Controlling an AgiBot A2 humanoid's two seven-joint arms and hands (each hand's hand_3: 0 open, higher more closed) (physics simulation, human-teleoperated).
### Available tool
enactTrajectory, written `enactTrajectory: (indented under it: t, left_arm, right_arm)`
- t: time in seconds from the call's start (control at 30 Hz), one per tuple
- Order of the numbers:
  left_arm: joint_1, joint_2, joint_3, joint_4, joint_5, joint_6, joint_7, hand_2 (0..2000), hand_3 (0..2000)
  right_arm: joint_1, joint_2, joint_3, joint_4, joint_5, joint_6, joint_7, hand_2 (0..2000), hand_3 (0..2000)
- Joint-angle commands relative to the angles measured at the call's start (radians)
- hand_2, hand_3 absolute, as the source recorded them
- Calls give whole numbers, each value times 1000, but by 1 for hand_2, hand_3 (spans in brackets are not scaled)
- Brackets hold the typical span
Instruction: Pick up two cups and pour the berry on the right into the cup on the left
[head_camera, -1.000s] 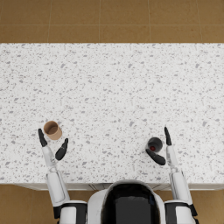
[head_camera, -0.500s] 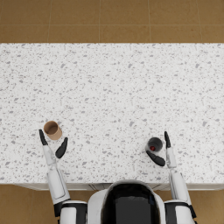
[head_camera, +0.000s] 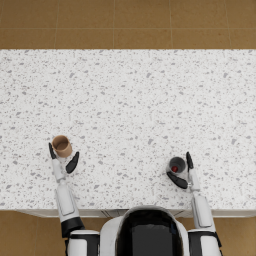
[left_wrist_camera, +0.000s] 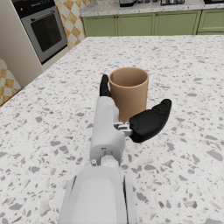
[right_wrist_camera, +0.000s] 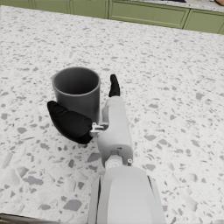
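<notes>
Standing between each hand's (head_camera: 61, 161) fingers, cups (head_camera: 62, 146)

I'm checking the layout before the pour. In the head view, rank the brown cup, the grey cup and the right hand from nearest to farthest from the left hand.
1. Brown cup: between the left hand's fingers, on the table's left.
2. Grey cup: across the table, on the right.
3. Right hand: around the grey cup, barely farther; nearly too close to call.
</notes>
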Motion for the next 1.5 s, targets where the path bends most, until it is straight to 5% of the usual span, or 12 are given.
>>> enactTrajectory:
  t: [0.03,0.37,0.67,0.7,0.73,0.8,1.13,1.17,1.27,1.5]
  left_arm:
    - [70,-14,6,114,0,-2,0,0,0]
    - [221,-35,-3,318,0,-11,-2,0,0]
    - [229,-35,29,350,0,-21,-8,0,0]
    - [227,-35,25,352,0,-20,-8,1361,327]
    - [220,-37,25,337,1,-32,-7,2000,653]
    - [194,-38,56,285,1,-73,-3,2000,1280]
    - [-5,6,194,-328,0,-110,-4,2000,1280]
    - [-6,5,235,-326,0,-110,-6,2000,1280]
    - [3,7,310,-352,0,-92,-6,2000,1280]
    - [17,25,422,-385,0,-74,-3,2000,1280]
  right_arm:
    - [8,-4,0,-11,0,-4,-1,0,0]
    - [25,-19,44,-98,0,-14,5,0,0]
    - [56,-6,73,-231,0,-1,19,0,0]
    - [50,-2,65,-208,0,-4,20,1361,327]
    - [55,0,65,-201,0,11,21,2000,653]
    - [57,10,76,-201,0,33,26,2000,1280]
    - [-41,102,87,-36,0,13,18,2000,1280]
    - [201,-3,83,62,0,9,19,2000,1280]
    - [273,-38,47,157,1,35,10,2000,1280]
    - [428,-108,75,90,1,51,2,2000,1280]
